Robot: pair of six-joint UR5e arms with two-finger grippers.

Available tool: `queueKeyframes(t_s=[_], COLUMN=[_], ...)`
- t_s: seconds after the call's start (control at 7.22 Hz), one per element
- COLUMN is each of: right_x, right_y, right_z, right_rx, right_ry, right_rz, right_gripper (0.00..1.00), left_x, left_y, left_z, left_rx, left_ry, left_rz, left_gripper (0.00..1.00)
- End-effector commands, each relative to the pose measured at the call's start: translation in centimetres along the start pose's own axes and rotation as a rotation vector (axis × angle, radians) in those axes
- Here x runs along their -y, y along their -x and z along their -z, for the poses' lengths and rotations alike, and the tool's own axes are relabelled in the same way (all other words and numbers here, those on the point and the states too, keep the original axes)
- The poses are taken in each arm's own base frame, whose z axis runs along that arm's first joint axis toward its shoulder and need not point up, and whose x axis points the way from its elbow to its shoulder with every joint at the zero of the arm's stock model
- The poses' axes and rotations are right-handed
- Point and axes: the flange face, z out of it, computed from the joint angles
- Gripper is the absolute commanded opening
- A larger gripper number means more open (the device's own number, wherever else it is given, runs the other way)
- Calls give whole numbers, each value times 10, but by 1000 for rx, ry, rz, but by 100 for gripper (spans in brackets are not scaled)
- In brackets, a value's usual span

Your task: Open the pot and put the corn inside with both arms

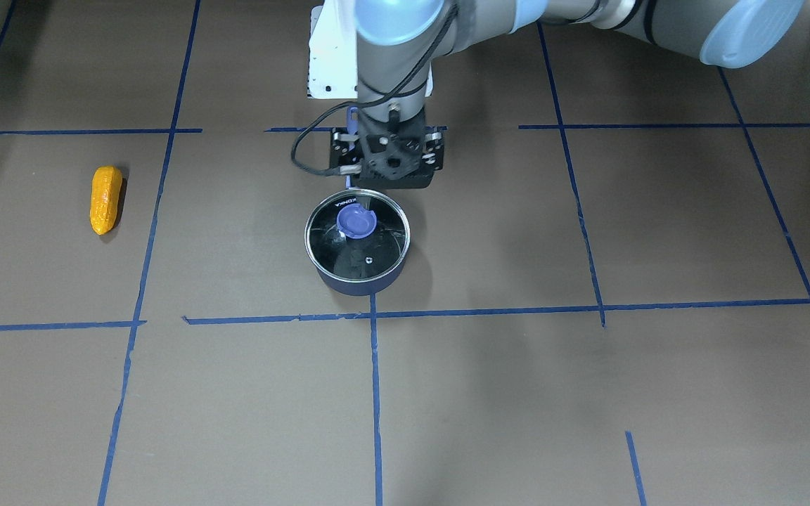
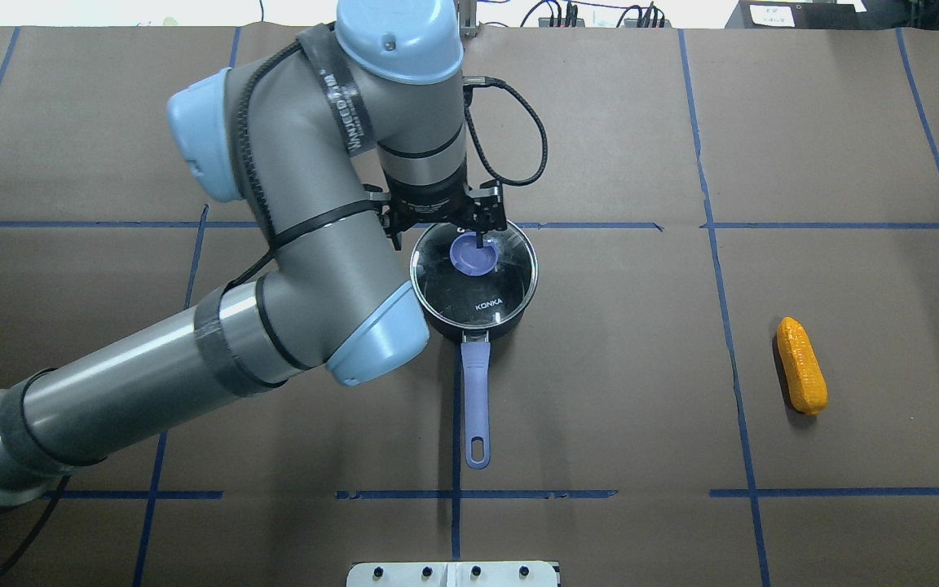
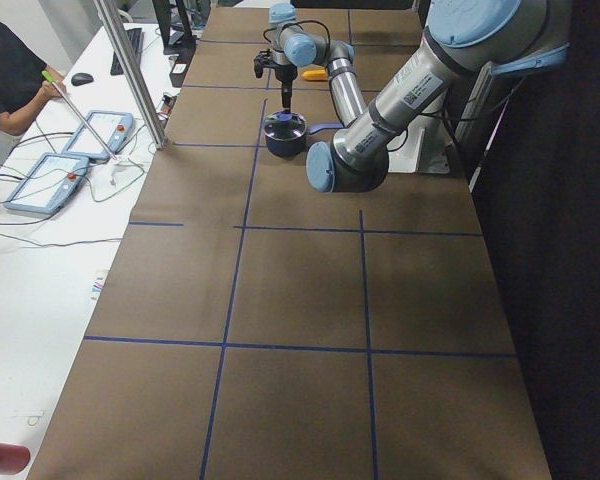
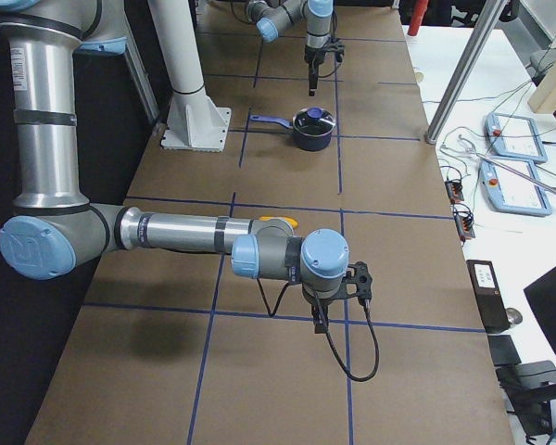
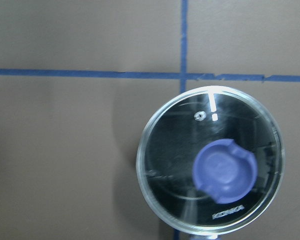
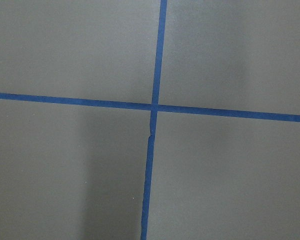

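The dark-blue pot (image 2: 447,329) stands at mid-table with its glass lid (image 2: 486,289) on and its lavender handle (image 2: 476,391) pointing toward the robot. My left gripper (image 2: 479,240) hangs just above the lid's purple knob (image 2: 473,256), its fingers spread wide apart and holding nothing. The left wrist view shows the lid (image 5: 180,165) and knob (image 5: 224,170) from above. The yellow-orange corn (image 2: 801,364) lies alone on the robot's right side. My right gripper (image 4: 319,323) hovers over bare table beyond the corn (image 4: 276,221); I cannot tell if it is open.
Blue tape lines (image 2: 600,226) divide the brown table. The white base mount (image 2: 453,573) sits at the robot's edge. A side table with teach pendants (image 3: 70,165), cables and a metal post (image 3: 130,70) runs along the far side, with a person (image 3: 5,80) there.
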Motion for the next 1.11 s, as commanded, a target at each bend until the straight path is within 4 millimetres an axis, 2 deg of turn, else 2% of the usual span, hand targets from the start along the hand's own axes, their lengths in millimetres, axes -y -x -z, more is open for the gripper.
queueKeyframes(t_s=[0.0, 0.28, 0.55, 0.97], right_x=[0, 1, 2, 2], right_y=[1, 2, 4, 4], right_z=[-1, -2, -3, -4], right_rx=[0, 1, -1, -2], right_ry=[1, 4, 6, 7], right_rz=[3, 6, 10, 13], right_gripper=[100, 100, 100, 100], left_x=[18, 4, 10, 14], left_y=[-23, -30, -30, -29], left_z=[-19, -38, -52, -61], left_rx=[-5, 3, -2, 4], left_ry=[-3, -2, -12, -9], left_rz=[17, -3, -8, -4], left_gripper=[100, 100, 100, 100])
